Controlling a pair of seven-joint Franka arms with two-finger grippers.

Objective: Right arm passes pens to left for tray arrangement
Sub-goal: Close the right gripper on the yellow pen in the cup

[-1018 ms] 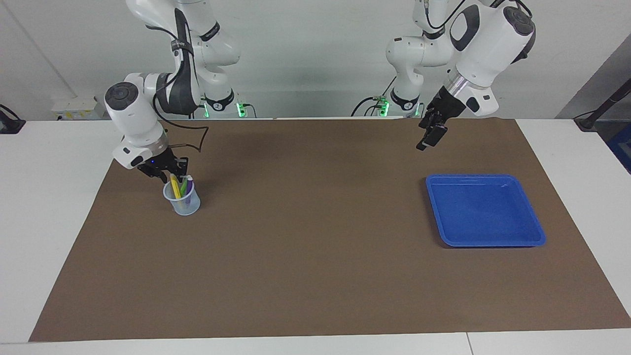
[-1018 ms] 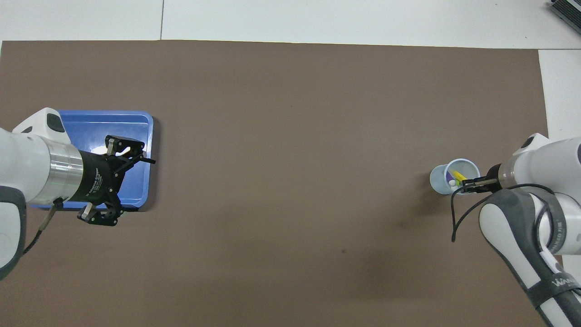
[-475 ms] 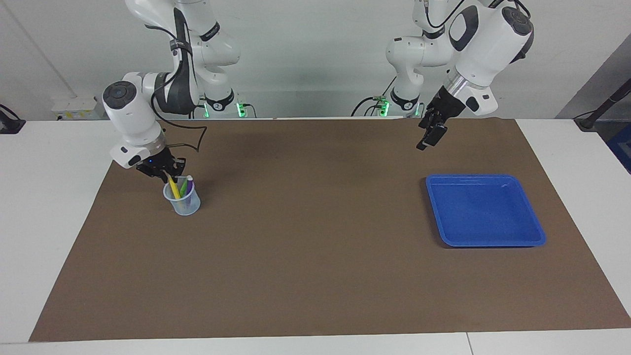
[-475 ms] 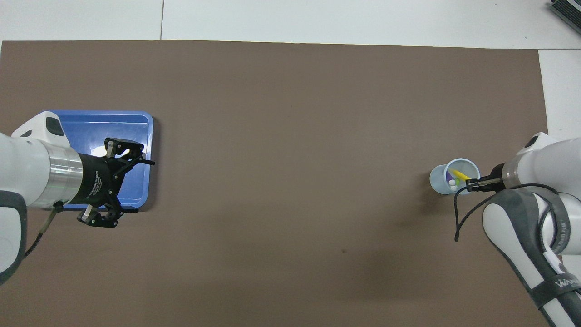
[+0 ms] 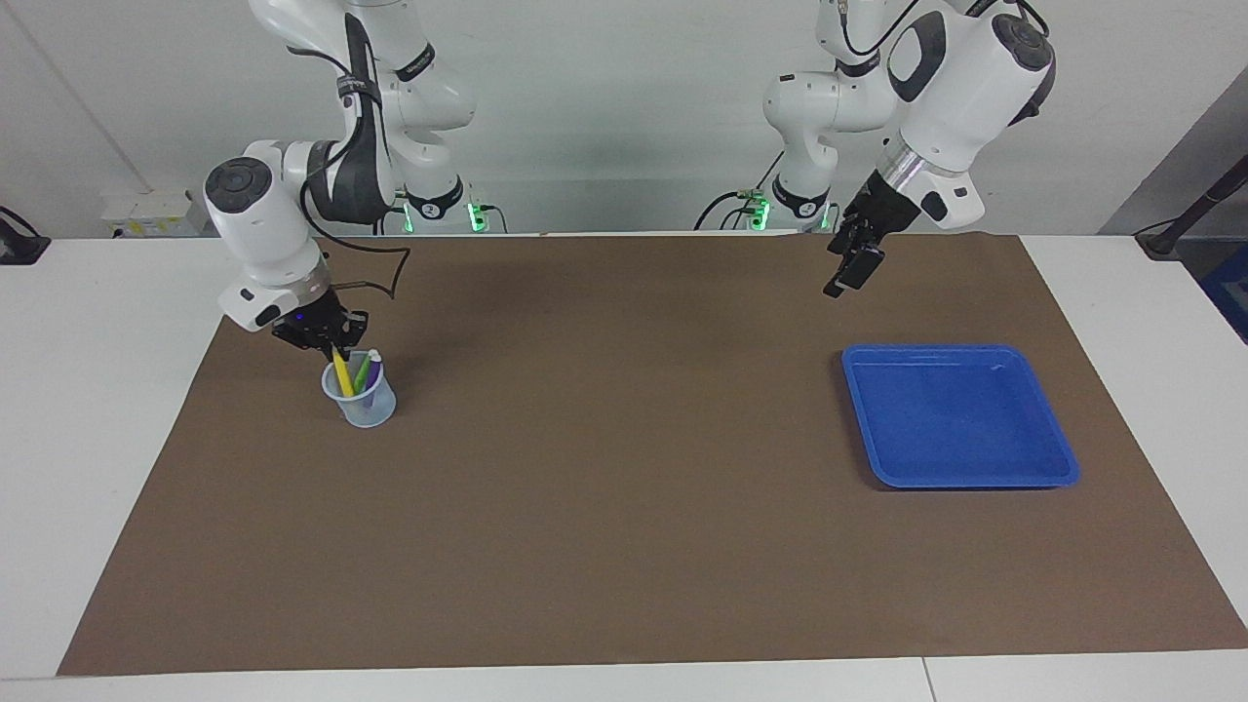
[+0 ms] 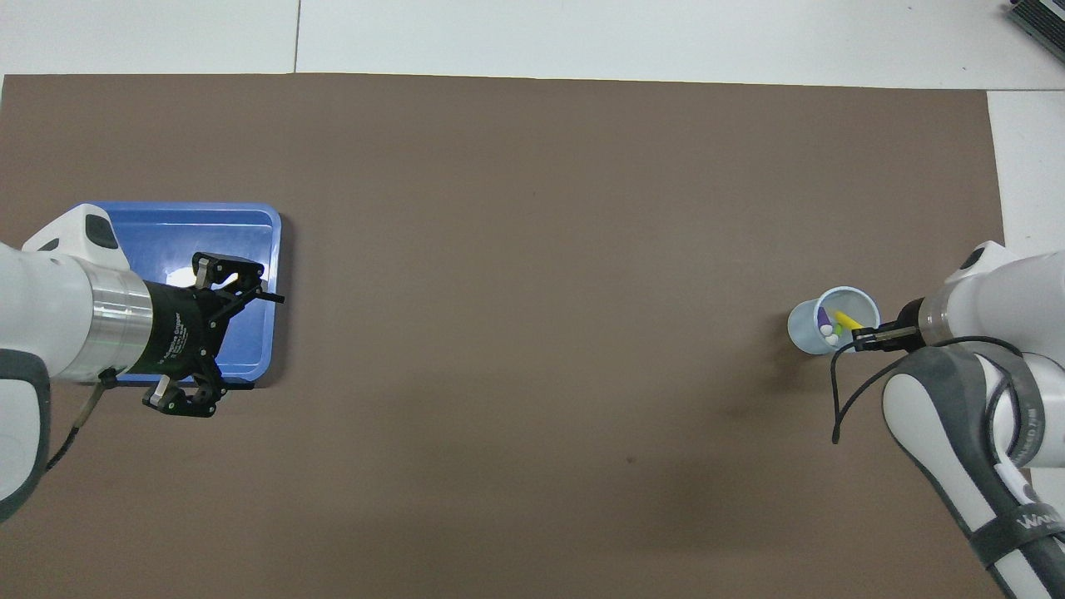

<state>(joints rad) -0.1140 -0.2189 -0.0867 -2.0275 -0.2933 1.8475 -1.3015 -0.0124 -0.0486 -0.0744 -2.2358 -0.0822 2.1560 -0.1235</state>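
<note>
- Blue plastic tray point(image 5: 960, 416), what's in it?
- Nothing. The left gripper point(image 5: 846, 276) waits above it, claw spread.
- And the see-through plastic cup point(image 5: 360, 397)?
- Yellow pen point(image 5: 341, 371), green pen point(image 5: 362, 372), purple pen point(image 6: 823, 316). The right gripper point(image 5: 331, 345) pinches the yellow pen.

Both views are evenly and brightly lit from above, with no harsh contrast. The brown mat point(image 5: 624, 468) is matte and shows no glare, only soft, faint shadows: a blurred dark patch beside the cup point(image 5: 359, 398) in the facing view, and a dim smudge on the mat nearer to the robots in the overhead view. The blue tray point(image 6: 250, 218) carries a small white hot spot of reflected light on its floor in the overhead view. The white wall point(image 5: 624, 127) looks light grey. Focus is sharp across both frames, and straight edges stay straight out to the corners.
</note>
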